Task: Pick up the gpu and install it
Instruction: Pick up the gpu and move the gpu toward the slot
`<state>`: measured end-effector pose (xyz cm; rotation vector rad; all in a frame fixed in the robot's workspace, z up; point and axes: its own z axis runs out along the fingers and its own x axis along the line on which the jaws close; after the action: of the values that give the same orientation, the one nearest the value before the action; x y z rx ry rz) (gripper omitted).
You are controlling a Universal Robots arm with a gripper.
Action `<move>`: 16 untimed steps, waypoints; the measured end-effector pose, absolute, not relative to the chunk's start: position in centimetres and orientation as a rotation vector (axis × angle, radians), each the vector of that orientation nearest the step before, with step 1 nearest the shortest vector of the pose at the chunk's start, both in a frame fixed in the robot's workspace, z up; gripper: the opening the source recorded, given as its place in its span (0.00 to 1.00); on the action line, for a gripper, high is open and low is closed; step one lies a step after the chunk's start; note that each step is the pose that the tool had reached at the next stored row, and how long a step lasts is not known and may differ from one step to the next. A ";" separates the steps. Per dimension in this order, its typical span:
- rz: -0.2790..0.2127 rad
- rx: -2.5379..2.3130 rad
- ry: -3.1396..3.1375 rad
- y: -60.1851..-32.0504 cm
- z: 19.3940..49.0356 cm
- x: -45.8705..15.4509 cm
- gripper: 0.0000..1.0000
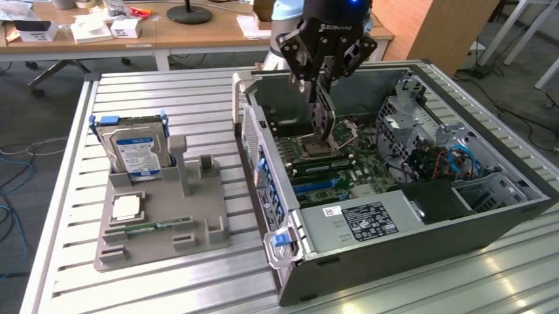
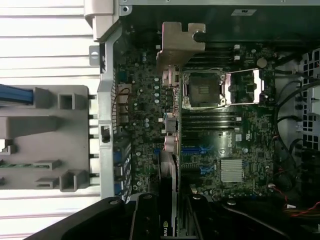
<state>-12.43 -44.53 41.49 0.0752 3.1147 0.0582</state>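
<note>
My black gripper (image 1: 321,77) is clamped on the gpu (image 1: 321,114), a thin dark circuit card with a grey metal end bracket. Its fingers are pressed against the card's two faces. From the exterior view I see the card hanging upright, long side vertical, inside the open grey metal computer case (image 1: 393,261). Its lower end is over the green motherboard (image 1: 328,170), and I cannot tell whether it touches.

That view also gives me the slatted metal table (image 1: 157,91). On it, to the exterior view's left of the case, is the grey plastic fixture (image 1: 205,229), with the silver hard drive (image 1: 135,154) standing in it and the narrow green memory stick (image 1: 153,227) lying flat.

The wrist view looks straight down the gpu (image 2: 169,175) edge-on from the gripper (image 2: 170,222). The bracket is at the far end, beside the open square processor socket (image 2: 202,90), with the short blue expansion slots (image 2: 197,150) just beside the card's edge.
</note>
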 end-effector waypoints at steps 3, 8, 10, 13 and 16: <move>0.059 0.075 3.115 -44.5 41.5 -11.4 0.26; 0.064 0.075 3.115 -44.5 41.5 -9.3 0.26; 0.064 0.075 3.115 -44.5 41.5 -8.4 0.26; 0.065 0.075 3.115 -44.5 41.5 -7.0 0.26; 0.066 0.075 3.115 -44.5 41.5 -5.6 0.26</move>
<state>-5.63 -44.53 41.49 0.0753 3.1147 0.0656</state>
